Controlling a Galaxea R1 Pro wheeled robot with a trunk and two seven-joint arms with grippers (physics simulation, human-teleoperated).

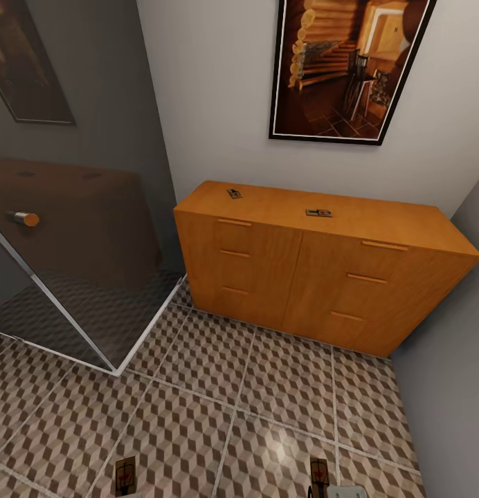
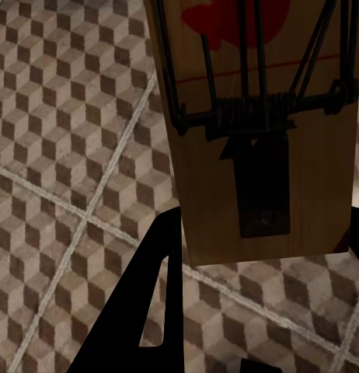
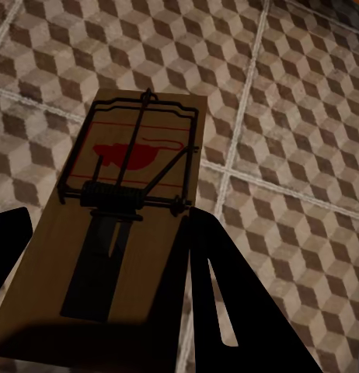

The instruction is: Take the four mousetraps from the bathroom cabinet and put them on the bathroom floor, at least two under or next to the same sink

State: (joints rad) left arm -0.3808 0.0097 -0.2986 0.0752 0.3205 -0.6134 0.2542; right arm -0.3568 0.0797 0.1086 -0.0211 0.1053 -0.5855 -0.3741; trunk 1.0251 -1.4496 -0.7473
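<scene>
Left gripper point(image 2: 249, 311): pinching tan wooden mousetrap point(image 2: 261, 132).
Right gripper point(image 3: 102, 303): pinching second trap point(image 3: 121, 225).
Risk: either slipping, dropping far from sink.

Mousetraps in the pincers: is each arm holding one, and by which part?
Yes, apparently. The left pincer holds a mousetrap by its plain end; the right pincer holds another mousetrap likewise, away from the red spot.

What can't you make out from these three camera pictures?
- Head view: the two mousetraps on the cabinet top, one and another, are too small for detail.
- Head view: the held traps and are cut off by the bottom edge.
- Left wrist view: that trap runs off the top edge.
- Wrist views: the dark fingers and are silhouettes, so contact is unclear.
</scene>
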